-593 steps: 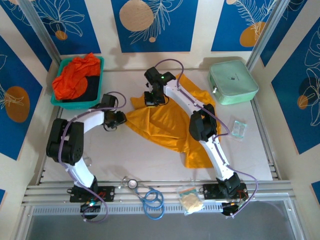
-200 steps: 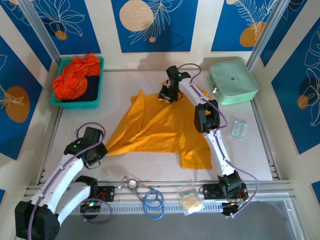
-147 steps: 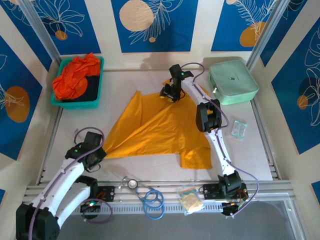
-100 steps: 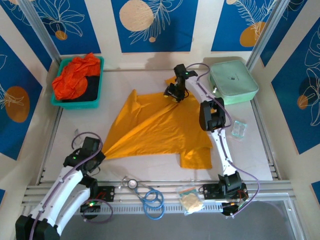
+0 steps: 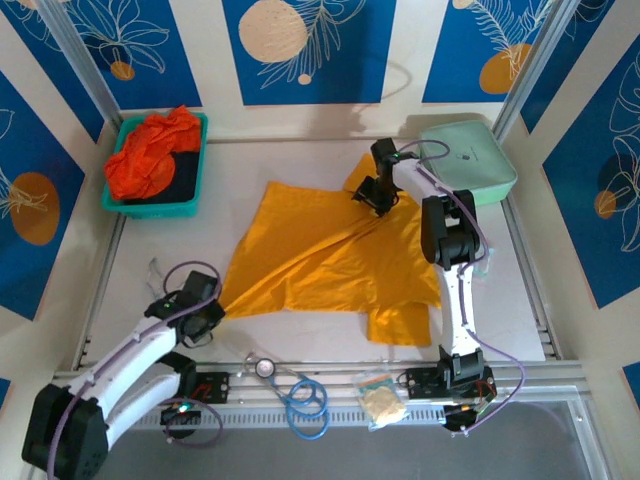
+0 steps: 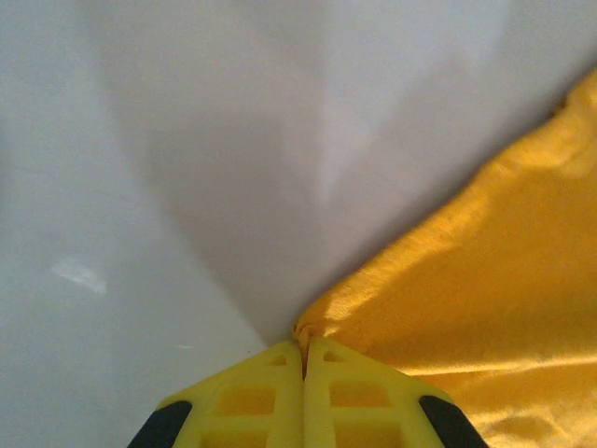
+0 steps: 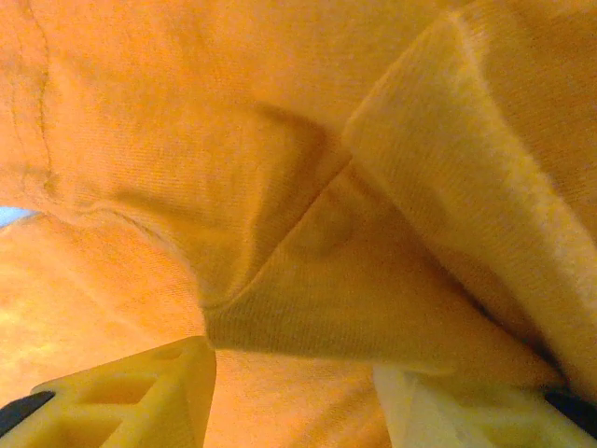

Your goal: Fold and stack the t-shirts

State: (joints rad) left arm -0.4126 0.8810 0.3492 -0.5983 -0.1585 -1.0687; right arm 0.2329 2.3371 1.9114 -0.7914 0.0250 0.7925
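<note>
Top external view: mustard t-shirt spread mid-table, left gripper clamped on its near-left corner, right gripper jaws apart around a far-edge fold; even, gentle tension should flatten it.

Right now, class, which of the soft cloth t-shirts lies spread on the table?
The golden mustard-yellow t-shirt: it lies spread across the white table, whereas the bright red-orange t-shirts sit bunched in the teal plastic tray.
</note>
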